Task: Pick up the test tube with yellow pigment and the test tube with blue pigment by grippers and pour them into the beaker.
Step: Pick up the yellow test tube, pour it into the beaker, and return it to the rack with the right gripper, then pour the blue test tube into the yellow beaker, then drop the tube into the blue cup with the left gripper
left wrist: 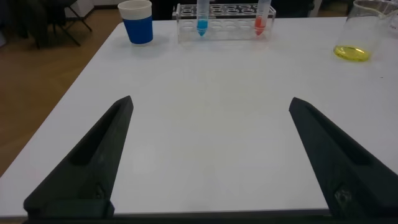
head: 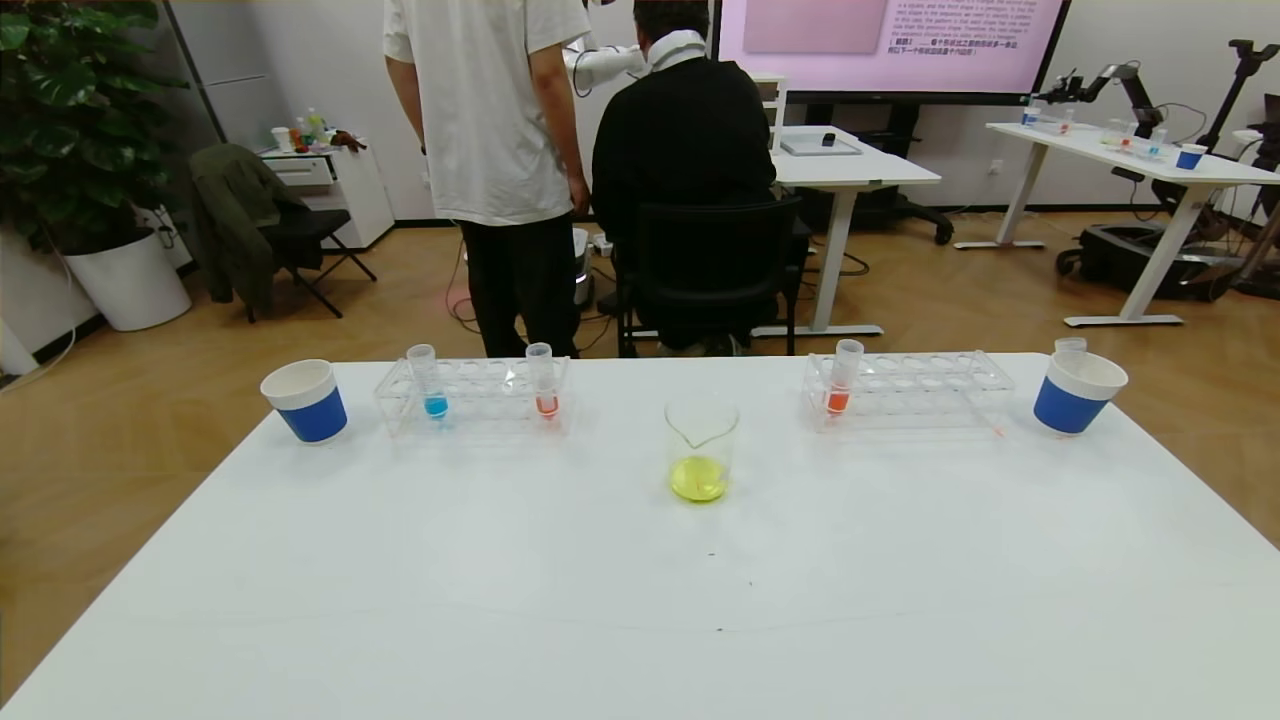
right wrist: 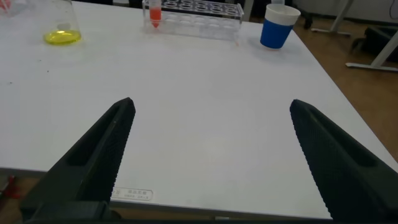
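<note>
Head view: beaker (head: 701, 450) already holds yellow liquid at table centre; blue tube (head: 430, 380) stands in the left rack (head: 470, 395). Left gripper (left wrist: 208, 155) and right gripper (right wrist: 211, 155) hang wide open, empty. Risk: grabbing the neighbouring red tube (head: 543, 380), or tipping the rack.

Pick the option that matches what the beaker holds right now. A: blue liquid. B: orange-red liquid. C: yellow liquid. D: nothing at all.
C: the beaker at the middle of the table has a shallow pool of yellow liquid at its bottom, while the test tube with blue pigment stands in the left rack.
</note>
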`<state>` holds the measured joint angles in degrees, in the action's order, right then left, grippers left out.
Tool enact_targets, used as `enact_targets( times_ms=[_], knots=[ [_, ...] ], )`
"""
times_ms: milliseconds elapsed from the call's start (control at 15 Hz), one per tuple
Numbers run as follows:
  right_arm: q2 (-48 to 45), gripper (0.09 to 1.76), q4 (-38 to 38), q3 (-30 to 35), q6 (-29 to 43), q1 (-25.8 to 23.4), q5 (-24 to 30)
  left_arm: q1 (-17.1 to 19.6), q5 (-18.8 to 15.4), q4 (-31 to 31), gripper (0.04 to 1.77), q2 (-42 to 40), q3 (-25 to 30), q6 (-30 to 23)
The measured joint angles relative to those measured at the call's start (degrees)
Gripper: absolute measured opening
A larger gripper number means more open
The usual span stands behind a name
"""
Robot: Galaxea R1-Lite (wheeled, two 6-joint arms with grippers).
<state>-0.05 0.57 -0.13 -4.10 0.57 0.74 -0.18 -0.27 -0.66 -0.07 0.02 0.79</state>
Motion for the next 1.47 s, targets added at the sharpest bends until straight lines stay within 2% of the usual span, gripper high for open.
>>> enact_targets(
  times_ms=[133, 333, 533, 667, 867, 1133, 1467],
  knots=[
    [0.00, 1.74, -0.06, 0.06, 1.43, 0.02, -0.34, 0.00, -0.26, -2.23, 1.75, 0.00, -0.99, -0.33],
    [0.00, 1.74, -0.13, 0.11, 2.56, 0.02, -0.63, -0.09, -1.71, -0.71, 1.75, 1.97, -8.59, 0.69],
    [0.00, 1.74, -0.13, 0.13, 2.61, 0.02, -0.63, -0.72, -2.47, -1.57, 1.75, 10.73, -18.38, 0.63],
    [0.00, 1.74, -0.13, 0.13, 2.61, 0.02, -0.63, -1.22, -2.57, -5.24, 1.75, 19.49, -23.87, 0.39],
    [0.00, 1.74, -0.13, 0.13, 2.62, 0.02, -0.67, -1.52, -2.73, -15.07, 1.75, 34.69, -28.40, 0.22],
    [0.00, 1.74, -0.13, 0.13, 2.62, 0.02, -0.67, -1.71, -3.15, -28.88, 1.75, 55.03, -30.15, 0.26],
    [0.00, 1.74, -0.13, 0.13, 2.62, 0.02, -0.67, -1.38, -3.67, -53.91, 1.75, 80.51, -29.90, -0.17]
  ],
)
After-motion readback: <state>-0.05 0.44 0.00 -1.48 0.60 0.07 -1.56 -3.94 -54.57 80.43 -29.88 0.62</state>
